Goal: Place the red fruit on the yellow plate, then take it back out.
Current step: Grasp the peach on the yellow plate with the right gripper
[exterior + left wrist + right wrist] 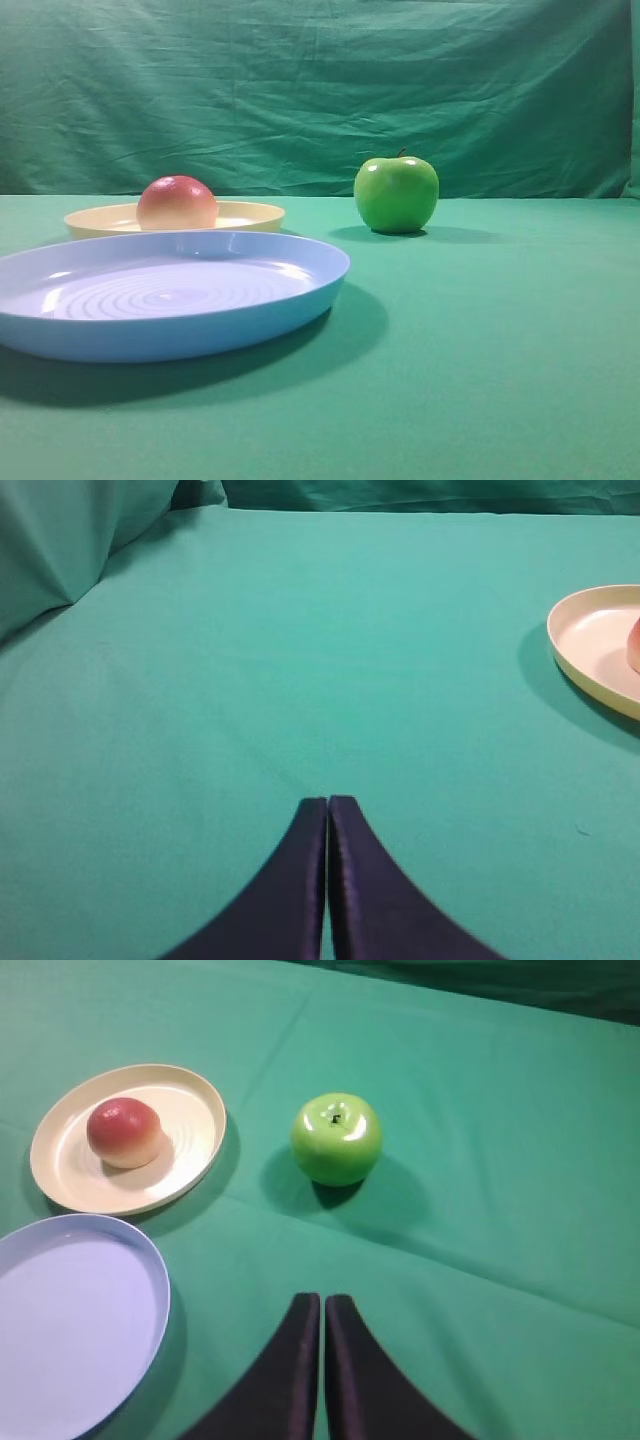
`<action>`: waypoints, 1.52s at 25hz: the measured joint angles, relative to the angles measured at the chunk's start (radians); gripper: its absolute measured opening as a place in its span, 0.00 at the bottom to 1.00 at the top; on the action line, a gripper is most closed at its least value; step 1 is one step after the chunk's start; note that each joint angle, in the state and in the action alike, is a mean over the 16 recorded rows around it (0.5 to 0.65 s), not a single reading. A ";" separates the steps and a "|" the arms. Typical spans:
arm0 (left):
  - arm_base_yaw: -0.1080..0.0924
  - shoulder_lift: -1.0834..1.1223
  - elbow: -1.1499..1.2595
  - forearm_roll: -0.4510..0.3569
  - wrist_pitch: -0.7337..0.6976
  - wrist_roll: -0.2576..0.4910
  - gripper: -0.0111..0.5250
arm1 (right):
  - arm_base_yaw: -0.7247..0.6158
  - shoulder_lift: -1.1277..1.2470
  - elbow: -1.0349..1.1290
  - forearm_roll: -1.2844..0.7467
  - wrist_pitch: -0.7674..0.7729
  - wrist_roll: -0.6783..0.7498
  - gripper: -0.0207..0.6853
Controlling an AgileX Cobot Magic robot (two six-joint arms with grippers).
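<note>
The red fruit (177, 202) (124, 1132) rests on the yellow plate (250, 214) (190, 1130), near its middle. In the left wrist view only the plate's edge (590, 650) and a sliver of the fruit (634, 645) show at far right. My left gripper (328, 800) is shut and empty over bare cloth, well left of the plate. My right gripper (323, 1298) is shut and empty, hovering nearer the camera than the plate and the apple. Neither gripper appears in the exterior high view.
A glossy green apple (396, 194) (336, 1138) stands right of the yellow plate. A larger light-blue plate (300, 290) (80, 1320) lies in front of the yellow one. Green cloth covers the table and hangs as a backdrop (320, 90).
</note>
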 joint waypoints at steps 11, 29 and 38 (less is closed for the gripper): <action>0.000 0.000 0.000 0.000 0.000 0.000 0.02 | 0.015 0.158 -0.100 0.038 -0.030 -0.020 0.03; 0.000 0.000 0.000 0.000 0.000 0.000 0.02 | 0.073 0.581 -0.457 0.082 0.142 -0.265 0.03; 0.000 0.000 0.000 0.000 0.000 0.001 0.02 | 0.133 0.912 -0.738 0.189 0.172 -0.395 0.04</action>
